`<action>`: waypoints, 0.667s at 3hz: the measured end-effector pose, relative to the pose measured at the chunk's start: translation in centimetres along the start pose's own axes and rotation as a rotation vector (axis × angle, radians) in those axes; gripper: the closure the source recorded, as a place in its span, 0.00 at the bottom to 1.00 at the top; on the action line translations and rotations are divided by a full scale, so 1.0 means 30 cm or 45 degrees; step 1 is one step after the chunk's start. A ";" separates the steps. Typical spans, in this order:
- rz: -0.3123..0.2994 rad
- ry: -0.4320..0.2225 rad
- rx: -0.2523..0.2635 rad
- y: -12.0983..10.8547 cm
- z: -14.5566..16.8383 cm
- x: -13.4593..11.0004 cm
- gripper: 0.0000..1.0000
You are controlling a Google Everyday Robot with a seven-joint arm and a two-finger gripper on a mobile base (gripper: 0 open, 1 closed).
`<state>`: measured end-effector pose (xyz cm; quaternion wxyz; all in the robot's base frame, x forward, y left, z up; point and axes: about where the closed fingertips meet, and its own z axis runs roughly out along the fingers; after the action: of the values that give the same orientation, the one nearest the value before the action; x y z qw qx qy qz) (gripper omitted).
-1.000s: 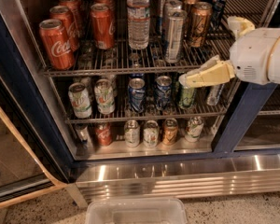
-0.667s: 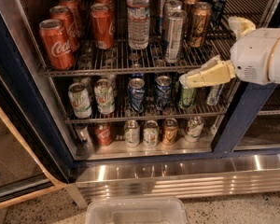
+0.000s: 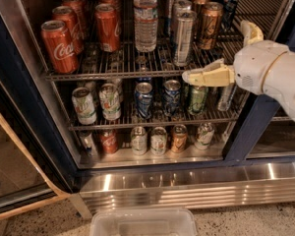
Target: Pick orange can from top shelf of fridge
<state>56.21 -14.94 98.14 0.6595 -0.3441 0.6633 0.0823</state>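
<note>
Only delta: gripper (image 3: 215, 50) crept slightly left along the right end of the top shelf (image 3: 123, 63) front edge; lower of its fingers (image 3: 206, 76) reaches further in.

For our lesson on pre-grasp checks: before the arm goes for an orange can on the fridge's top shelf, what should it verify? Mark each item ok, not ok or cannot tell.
1. Fridge open, top shelf reachable: ok.
2. Orange can upright, near the shelf's right front: ok.
3. Gripper open and empty: ok, fingers spread wide.
4. Gripper lined up with the can: not ok; it is at the shelf's right front, and its lower finger lies along the shelf's front edge, below the can.
5. Room for a finger beside the can: cannot tell; the silver slim can stands close on its left.
</note>
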 end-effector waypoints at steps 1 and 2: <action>0.069 -0.091 0.094 -0.042 0.025 0.032 0.00; 0.109 -0.129 0.161 -0.074 0.048 0.053 0.00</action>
<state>58.83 -16.34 97.25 0.7085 -0.2685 0.6470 0.0856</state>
